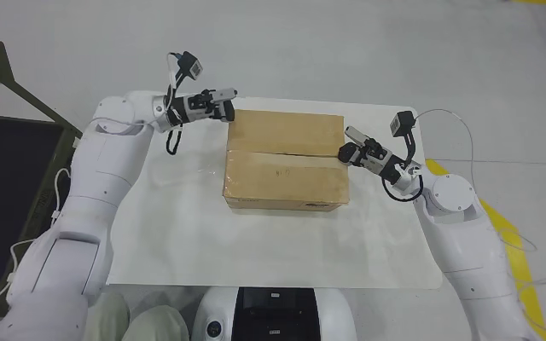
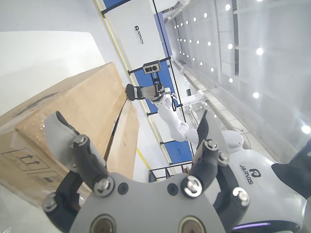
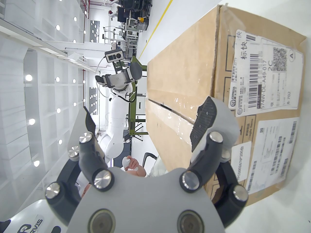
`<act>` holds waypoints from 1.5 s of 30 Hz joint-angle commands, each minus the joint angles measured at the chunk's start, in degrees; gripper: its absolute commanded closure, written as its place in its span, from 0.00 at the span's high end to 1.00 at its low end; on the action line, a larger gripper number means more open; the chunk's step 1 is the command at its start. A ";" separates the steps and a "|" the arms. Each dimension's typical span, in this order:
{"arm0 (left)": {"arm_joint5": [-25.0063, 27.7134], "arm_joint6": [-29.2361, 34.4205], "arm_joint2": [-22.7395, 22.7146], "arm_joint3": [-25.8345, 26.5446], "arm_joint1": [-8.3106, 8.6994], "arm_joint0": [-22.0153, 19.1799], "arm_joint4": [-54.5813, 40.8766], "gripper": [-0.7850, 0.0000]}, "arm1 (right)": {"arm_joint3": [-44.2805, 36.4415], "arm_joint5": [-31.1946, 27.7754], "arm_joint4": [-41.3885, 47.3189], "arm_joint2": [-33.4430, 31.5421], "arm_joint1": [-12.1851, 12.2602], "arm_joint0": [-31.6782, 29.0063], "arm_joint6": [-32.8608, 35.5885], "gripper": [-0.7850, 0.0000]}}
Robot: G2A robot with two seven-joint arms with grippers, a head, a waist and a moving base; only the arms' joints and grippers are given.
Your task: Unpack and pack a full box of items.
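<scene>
Both wide open and empty, the left gripper and right gripper flank the shut box; probably best to hook its middle seam and lift one flap.

Box: plain brown cardboard, with a darker line along the centre seam and glossy clear tape over it. The end by the right gripper carries white labels with black print, barcodes and a square code. The end by the left gripper bears black outlined arrow marks. Table: uniform white. Both grippers: silver-grey base plate, black links, pale grey fingers, and black pads with a fine ribbed pattern. Floor: pale grey, with a yellow stripe.
</scene>
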State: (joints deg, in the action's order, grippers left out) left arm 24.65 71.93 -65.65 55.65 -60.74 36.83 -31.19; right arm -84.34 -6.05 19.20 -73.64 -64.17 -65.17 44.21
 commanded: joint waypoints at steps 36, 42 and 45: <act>-10.29 -32.47 -20.60 40.08 5.11 40.85 14.81 1.00 | 0.00 0.00 0.00 0.00 0.00 0.00 0.00 1.00; -8.43 -35.82 -20.50 40.95 4.83 42.51 15.24 1.00 | 0.00 0.00 0.00 0.00 0.00 0.00 0.00 1.00; -8.43 -35.82 -20.50 40.95 4.83 42.51 15.24 1.00 | 0.00 0.00 0.00 0.00 0.00 0.00 0.00 1.00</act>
State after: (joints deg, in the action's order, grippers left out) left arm 16.23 36.09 -86.15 96.60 -55.92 79.35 -15.95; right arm -84.34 -6.05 19.20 -73.64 -64.17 -65.17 44.21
